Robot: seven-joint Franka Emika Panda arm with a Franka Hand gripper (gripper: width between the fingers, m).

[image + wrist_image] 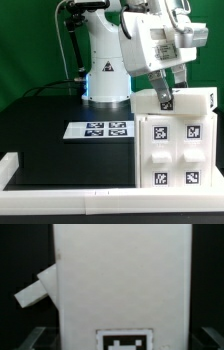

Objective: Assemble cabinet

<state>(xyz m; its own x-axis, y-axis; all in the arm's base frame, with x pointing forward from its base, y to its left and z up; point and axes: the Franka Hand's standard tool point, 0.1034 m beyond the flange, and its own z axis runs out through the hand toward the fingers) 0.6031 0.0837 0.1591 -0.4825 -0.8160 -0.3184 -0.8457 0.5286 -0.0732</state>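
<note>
The cabinet (175, 140) is the big white box at the exterior view's right, standing on the black table with two tagged door panels facing the camera. My gripper (165, 98) is right above its top edge. In the wrist view a separate white block on top of the cabinet fills the middle, with one tag (125, 341) low on it. My gripper (125, 338) straddles that block. Its fingers (37, 336) stand on either side, closed on the block. A white flap-like part (35, 290) juts out tilted from one side of the block.
The marker board (100, 128) lies flat on the black table to the exterior view's left of the cabinet. The robot base (105, 80) stands behind it. A white rail (60, 190) runs along the table's front and left edges.
</note>
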